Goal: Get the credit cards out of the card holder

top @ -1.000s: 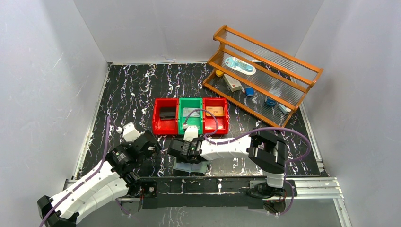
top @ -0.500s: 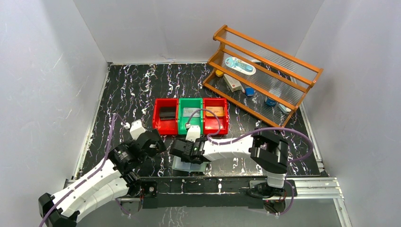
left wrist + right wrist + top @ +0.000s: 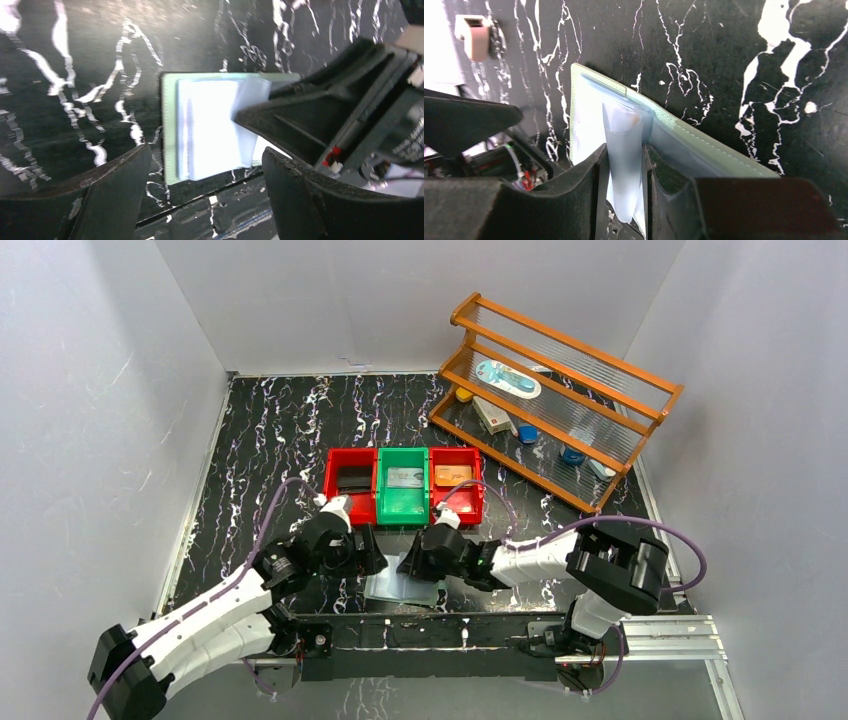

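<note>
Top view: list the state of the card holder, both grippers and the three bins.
card holder: lying open
sleeve: raised from the holder
right gripper: shut on the sleeve
left gripper: open, over the card holder
left red bin: holds a dark card
green bin: holds a grey card
right red bin: holds a tan card

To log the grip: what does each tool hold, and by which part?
The right tool pinches a clear sleeve of the card holder; left tool holds nothing.
</note>
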Motion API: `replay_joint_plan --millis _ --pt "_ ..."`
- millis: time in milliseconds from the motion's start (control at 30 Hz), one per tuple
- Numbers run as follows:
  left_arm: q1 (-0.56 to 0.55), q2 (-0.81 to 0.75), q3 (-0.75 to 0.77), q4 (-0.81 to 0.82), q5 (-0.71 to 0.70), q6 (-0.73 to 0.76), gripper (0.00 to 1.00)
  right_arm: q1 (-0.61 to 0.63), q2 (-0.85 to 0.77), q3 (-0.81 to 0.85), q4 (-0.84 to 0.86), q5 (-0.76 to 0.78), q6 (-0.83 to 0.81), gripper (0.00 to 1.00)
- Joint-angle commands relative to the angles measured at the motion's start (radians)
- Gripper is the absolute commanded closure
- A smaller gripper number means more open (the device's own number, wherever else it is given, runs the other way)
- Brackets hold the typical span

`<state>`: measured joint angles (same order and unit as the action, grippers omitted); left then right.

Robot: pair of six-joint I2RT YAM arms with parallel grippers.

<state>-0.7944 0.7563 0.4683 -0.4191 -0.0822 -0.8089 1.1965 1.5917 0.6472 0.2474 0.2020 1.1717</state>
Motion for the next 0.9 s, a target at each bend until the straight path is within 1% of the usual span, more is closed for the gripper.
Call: replay_joint_plan --millis 0,133,233,300,367,400,500,633,733,867 --pt "0.001 0.044 -0.026 0.164 0.226 0.068 0.22 -0.04 0.028 -0.152 0.153 -0.091 0.037 0.62" --pt "0.001 0.124 -0.023 0.21 0.291 0.094 0.24 -0.044 0.047 -0.168 0.168 -0.109 0.058 0.62" --pt "0.001 0.196 -0.02 0.209 0.298 0.094 0.25 -0.044 0.058 -0.15 0.13 -0.111 0.061 0.61" --pt "0.001 0.233 -0.012 0.183 0.279 0.082 0.3 -0.044 0.056 -0.13 0.098 -0.108 0.048 0.58" --pt "0.0 0.224 -0.003 0.139 0.182 0.034 0.33 -0.045 0.048 -0.094 0.042 -0.099 0.021 0.53" --pt "0.0 0.199 -0.003 0.122 0.139 0.016 0.31 -0.042 0.044 -0.07 0.001 -0.091 0.003 0.5" --pt "0.001 0.109 0.013 0.027 -0.019 -0.032 0.18 -0.029 0.05 0.026 -0.137 -0.045 -0.041 0.43" --pt "0.002 0.039 0.062 -0.151 -0.213 -0.085 0.11 0.001 0.1 0.168 -0.309 0.023 -0.087 0.38" --pt "0.001 0.003 0.086 -0.247 -0.307 -0.135 0.1 0.031 0.158 0.291 -0.443 0.076 -0.099 0.34" --pt "0.002 -0.053 0.101 -0.331 -0.39 -0.195 0.08 0.068 0.247 0.415 -0.595 0.153 -0.112 0.29"
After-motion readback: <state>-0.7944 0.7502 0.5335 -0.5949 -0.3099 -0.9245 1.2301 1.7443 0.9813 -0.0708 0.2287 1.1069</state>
